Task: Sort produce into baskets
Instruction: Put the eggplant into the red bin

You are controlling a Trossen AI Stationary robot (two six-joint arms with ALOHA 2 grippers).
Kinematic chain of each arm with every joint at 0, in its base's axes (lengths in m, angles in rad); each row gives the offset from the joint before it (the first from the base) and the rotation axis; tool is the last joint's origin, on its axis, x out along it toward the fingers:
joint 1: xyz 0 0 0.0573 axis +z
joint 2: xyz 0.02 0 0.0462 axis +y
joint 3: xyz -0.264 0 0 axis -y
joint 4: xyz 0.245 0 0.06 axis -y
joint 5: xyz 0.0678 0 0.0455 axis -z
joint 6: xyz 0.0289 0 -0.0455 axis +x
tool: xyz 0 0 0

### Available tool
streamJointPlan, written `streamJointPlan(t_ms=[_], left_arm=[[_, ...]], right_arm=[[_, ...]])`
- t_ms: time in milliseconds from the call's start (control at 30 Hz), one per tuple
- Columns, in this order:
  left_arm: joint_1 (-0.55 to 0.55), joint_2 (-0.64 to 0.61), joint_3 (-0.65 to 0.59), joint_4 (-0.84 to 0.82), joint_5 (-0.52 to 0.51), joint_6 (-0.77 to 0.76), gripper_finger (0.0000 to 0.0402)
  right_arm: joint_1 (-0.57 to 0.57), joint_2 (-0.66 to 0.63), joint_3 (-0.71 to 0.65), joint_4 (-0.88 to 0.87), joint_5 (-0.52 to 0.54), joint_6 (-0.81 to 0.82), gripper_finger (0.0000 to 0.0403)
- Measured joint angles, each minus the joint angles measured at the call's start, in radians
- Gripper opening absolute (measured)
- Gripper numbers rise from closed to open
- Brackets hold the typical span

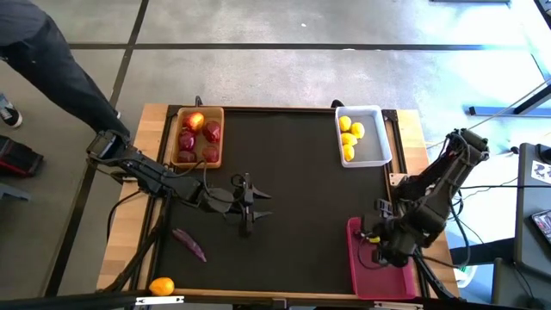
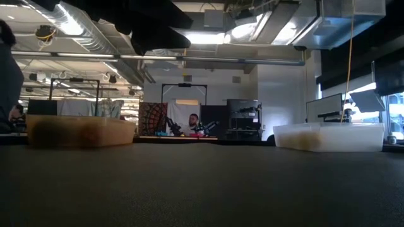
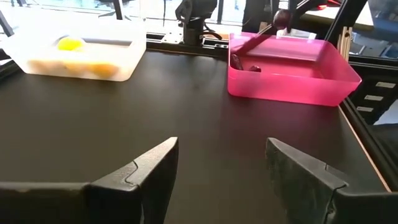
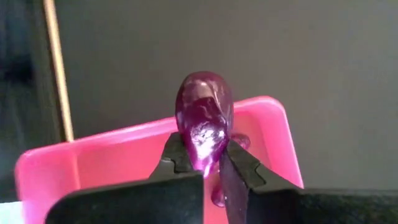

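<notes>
Right gripper (image 4: 208, 163): at 4 o'clock on the table, above the pink basket (image 1: 379, 277), jaws clamped on a purple elongated piece (image 4: 204, 119).
Left gripper (image 1: 256, 207): near table centre, jaws parted wide, holding nothing.
Second purple piece (image 1: 189, 244): on the mat at 8 o'clock.
Orange fruit (image 1: 161, 286): at 7 o'clock, on the table edge.
Orange-brown basket (image 1: 176, 138): 11 o'clock, holds dark red fruits (image 1: 200, 142).
White basket (image 1: 374, 148): 1 o'clock, holds yellow fruits (image 1: 349, 136).

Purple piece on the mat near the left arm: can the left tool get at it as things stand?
Probably yes. The left tool is open and empty over bare mat, and the purple piece lies in the open with nothing on or around it.
</notes>
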Motion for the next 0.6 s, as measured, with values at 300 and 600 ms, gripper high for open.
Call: streamJointPlan(t_ms=[300,600], left_arm=[[0.000,0.000,0.000,0.005,0.000,0.004,0.0235],[0.000,0.000,0.000,0.005,0.000,-0.001,0.0235]], right_arm=[[0.035,0.000,-0.217,0.164,-0.030,0.107,0.0017],[0.034,0.001,-0.374,0.288,-0.084,0.199,0.0017]])
